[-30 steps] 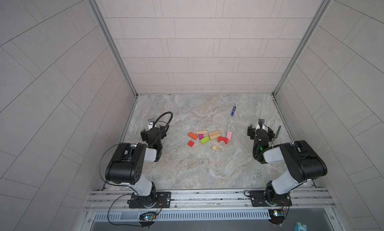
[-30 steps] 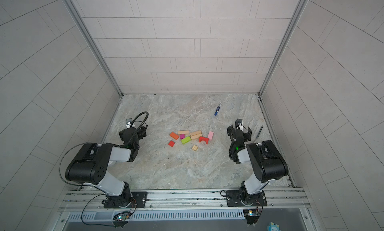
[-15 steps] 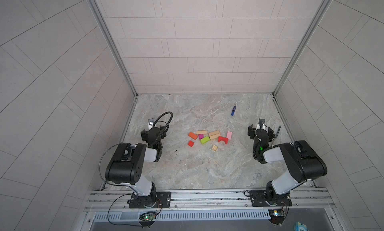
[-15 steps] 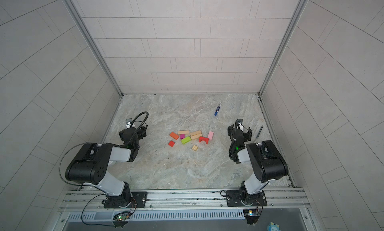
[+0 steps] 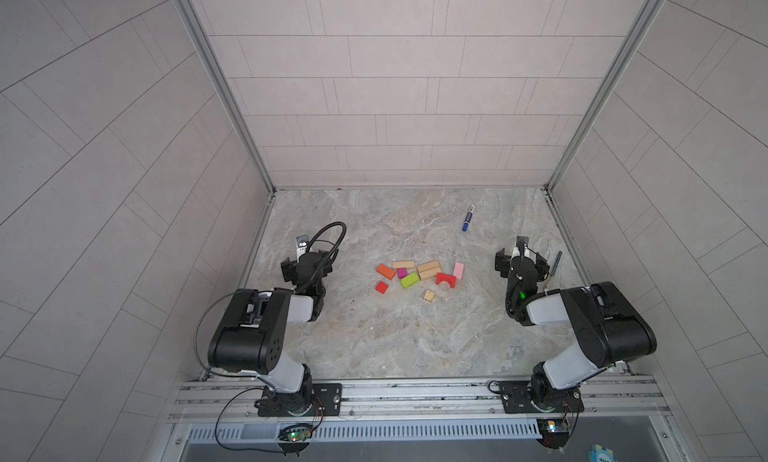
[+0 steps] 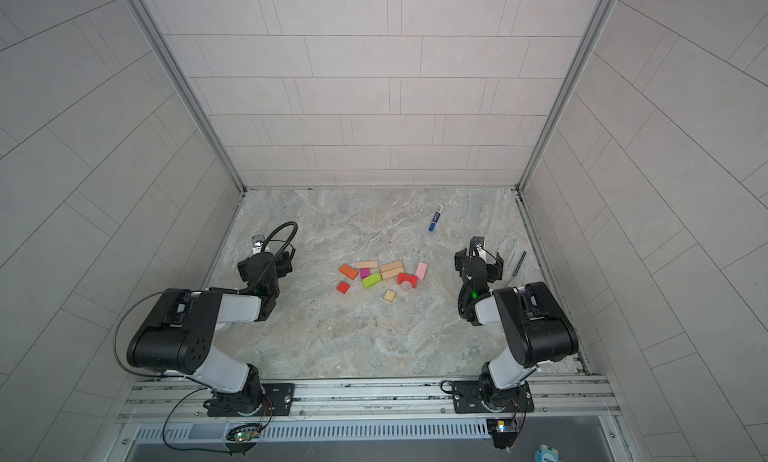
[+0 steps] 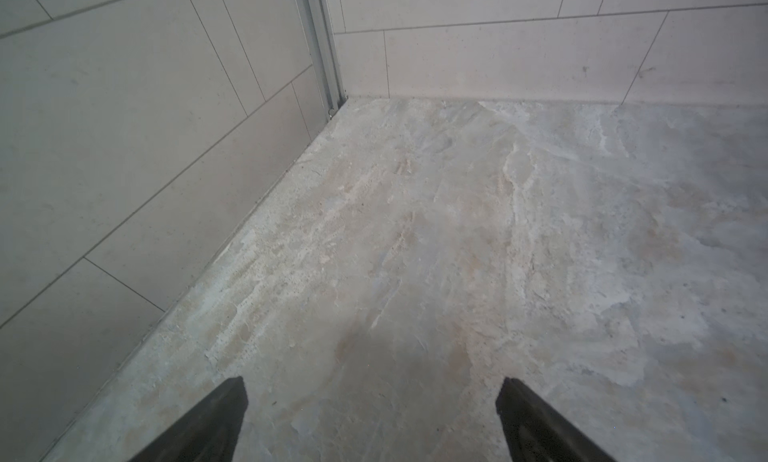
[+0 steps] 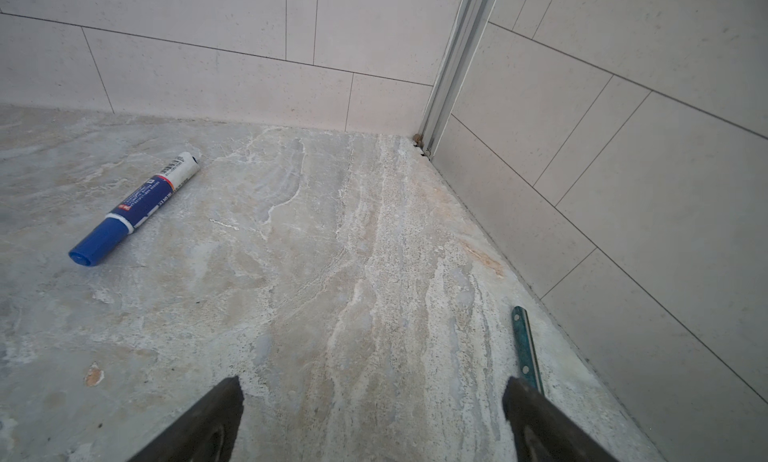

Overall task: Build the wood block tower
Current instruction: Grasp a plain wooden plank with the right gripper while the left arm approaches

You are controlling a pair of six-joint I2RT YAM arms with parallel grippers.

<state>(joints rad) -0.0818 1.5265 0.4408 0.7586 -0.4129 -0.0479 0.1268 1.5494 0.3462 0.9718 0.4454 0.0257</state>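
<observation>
Two tools, both spread wide, empty. Left tool (image 7: 370, 397) above bare surface (image 7: 415, 231) by left wall. Right tool (image 8: 372, 397) by right wall, dark slim stick (image 8: 525, 347) just beside. Wood blocks (image 5: 428, 267) in loose flat cluster mid-surface between arms: orange brick (image 5: 386, 271), red arch (image 5: 445, 280), pink brick (image 5: 458, 270). Blue marker (image 8: 133, 208) farther back.

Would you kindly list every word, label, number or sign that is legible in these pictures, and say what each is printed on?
No text can be read for certain.
Blue marker: rows of small print along its barrel label, too blurred to read.
Light-blue item at the bottom edge in both top views: what looks like dark lettering, cropped and too small to read.
Wood blocks: no markings visible.
</observation>
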